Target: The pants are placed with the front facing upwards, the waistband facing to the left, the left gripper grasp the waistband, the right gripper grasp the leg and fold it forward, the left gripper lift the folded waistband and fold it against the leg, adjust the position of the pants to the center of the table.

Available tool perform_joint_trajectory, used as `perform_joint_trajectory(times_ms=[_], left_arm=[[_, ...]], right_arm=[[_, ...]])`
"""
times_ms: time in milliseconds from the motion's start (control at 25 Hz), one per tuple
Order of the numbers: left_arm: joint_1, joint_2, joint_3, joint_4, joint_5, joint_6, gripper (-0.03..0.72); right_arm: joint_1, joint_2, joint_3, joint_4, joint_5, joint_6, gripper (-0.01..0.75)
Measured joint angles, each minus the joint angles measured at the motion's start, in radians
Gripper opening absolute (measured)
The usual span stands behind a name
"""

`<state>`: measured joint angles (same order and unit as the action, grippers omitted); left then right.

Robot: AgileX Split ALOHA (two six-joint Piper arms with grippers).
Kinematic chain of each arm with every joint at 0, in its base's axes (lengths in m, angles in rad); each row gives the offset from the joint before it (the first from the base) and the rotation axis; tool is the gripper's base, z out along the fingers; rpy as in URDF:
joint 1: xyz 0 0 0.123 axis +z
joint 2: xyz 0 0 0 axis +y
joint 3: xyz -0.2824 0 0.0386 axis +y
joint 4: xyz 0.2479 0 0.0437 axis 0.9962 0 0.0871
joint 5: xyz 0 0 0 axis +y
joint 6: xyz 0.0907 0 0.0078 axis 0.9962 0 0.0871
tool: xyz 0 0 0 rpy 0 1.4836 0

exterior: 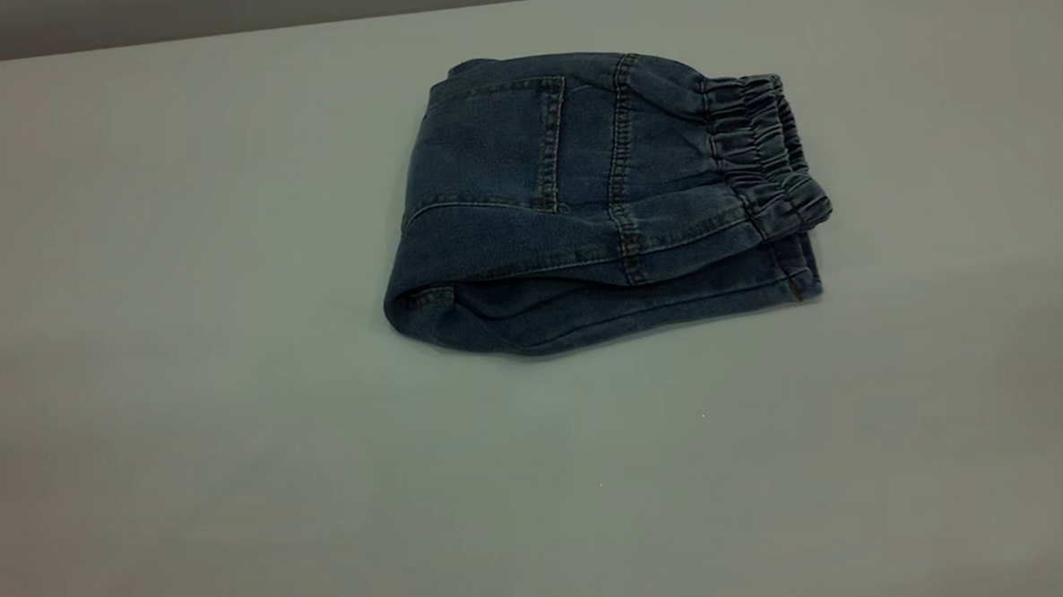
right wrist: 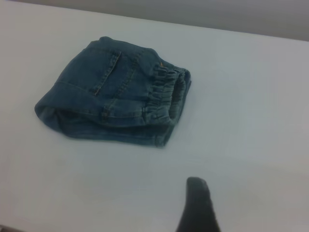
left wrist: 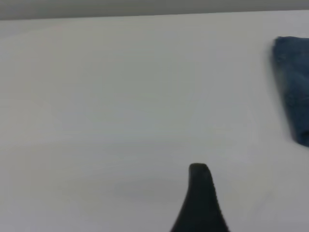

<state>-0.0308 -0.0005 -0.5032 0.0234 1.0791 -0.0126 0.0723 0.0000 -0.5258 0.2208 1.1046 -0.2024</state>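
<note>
The pale bench (exterior: 186,394) carries the pants (exterior: 582,215), folded into a compact bundle a little beyond its middle, patch pocket (exterior: 489,143) up and waistband (exterior: 758,149) toward the right. Both arms hang back, well apart from the denim. One finger of the left tool (left wrist: 199,203) and one of the right tool (right wrist: 198,208) shows; whether either is open, I cannot tell.

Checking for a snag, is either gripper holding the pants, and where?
Nothing is held. The folded pants lie alone on the table, clear of both grippers.
</note>
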Motion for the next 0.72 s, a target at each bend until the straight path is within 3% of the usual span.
perform_joint_trajectory(times_ms=[720], left_arm=[[0.005, 0.0, 0.0, 0.0, 0.0, 0.0, 0.485]], right_arm=[[-0.004, 0.0, 0.0, 0.008, 0.0, 0.0, 0.437]])
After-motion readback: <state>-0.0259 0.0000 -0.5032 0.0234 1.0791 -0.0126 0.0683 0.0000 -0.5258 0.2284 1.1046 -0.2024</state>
